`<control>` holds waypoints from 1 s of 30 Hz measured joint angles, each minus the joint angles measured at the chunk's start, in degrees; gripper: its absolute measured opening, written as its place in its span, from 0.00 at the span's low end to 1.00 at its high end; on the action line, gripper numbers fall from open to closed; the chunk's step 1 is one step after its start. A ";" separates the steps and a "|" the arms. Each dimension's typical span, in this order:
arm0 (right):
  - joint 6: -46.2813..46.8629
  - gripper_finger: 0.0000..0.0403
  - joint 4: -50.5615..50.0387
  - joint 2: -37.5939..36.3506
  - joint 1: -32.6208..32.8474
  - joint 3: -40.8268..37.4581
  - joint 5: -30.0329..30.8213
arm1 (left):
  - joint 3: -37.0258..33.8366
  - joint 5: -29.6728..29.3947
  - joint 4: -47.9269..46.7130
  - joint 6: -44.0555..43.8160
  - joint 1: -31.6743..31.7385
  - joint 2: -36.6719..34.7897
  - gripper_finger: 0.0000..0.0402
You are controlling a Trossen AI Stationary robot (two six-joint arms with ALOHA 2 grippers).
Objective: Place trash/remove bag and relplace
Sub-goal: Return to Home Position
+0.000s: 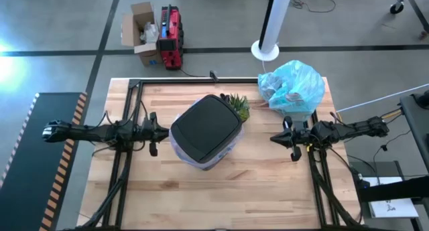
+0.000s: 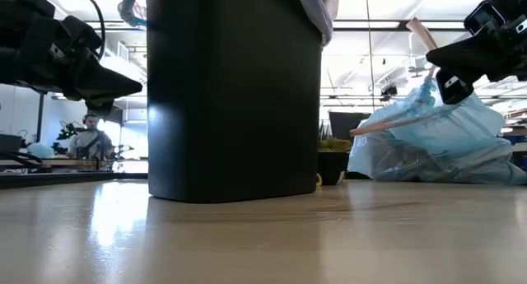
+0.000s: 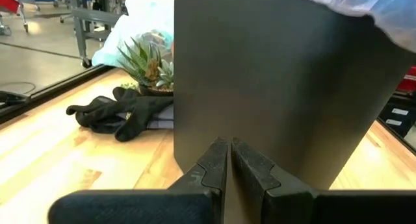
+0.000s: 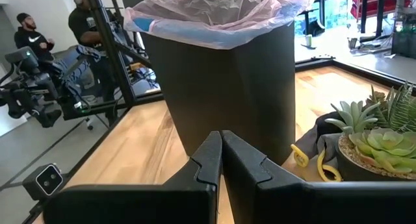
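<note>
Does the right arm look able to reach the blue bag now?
Probably yes. The blue bag lies close by the right pincer, toward the table's far edge, with nothing between them. The pincer is shut and faces the bin, so it must turn.

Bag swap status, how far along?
Done: the filled blue bag sits out on the table at its far right; the bin wears a pink liner, lid down. In hand: nothing; left claw and right claw are shut, empty, flanking the bin. Left: seemingly only parking the arms.
</note>
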 joint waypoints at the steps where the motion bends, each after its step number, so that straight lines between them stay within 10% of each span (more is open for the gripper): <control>1: -0.04 0.00 -0.02 0.00 0.00 0.00 0.00 | 0.00 0.00 -0.02 0.00 0.00 0.26 0.02; 30: -0.01 0.00 -0.04 0.00 -0.02 -0.02 0.02 | 0.20 -0.02 0.00 0.02 0.00 6.23 0.02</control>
